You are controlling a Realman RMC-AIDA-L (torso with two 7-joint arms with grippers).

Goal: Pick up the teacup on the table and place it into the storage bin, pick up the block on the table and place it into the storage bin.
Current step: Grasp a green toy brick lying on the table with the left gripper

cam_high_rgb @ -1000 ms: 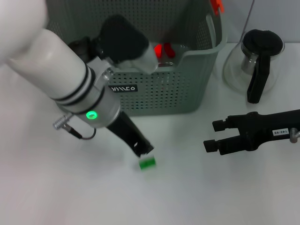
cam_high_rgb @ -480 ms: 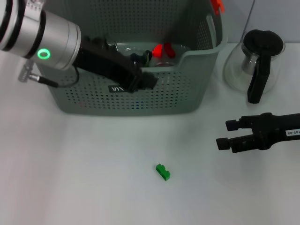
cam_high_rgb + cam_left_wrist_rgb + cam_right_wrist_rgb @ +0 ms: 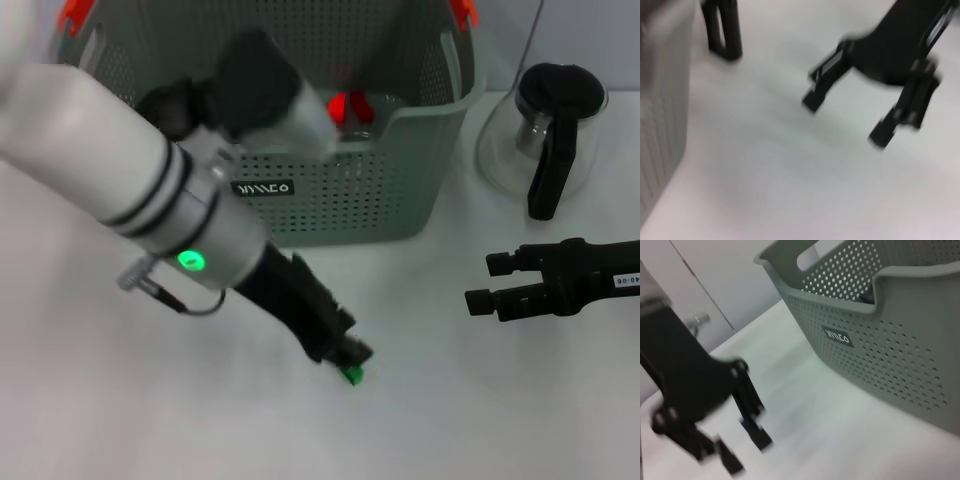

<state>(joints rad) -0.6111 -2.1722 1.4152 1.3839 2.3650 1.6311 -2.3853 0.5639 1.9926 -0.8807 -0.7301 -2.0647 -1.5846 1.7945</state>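
The storage bin [image 3: 400, 190] stands at the back, a teapot [image 3: 545, 140] beside it. My left gripper [image 3: 345, 355] is above the green block [image 3: 351, 375], which lies on the table [image 3: 480, 420] under its tip. My right gripper [image 3: 485, 285] waits well apart, jaws spread, blocking nothing.

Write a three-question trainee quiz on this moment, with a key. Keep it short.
1. True or false: the green block lies inside the storage bin.
2. Which gripper is above the block? A) left gripper B) right gripper
3. Fill in: the glass teapot stands on the table beside the bin, on the robot's ____ side.

Key: 1 false, it lies on the table in front of the bin. 2 A; the right gripper hovers open, apart from the block. 3 right.
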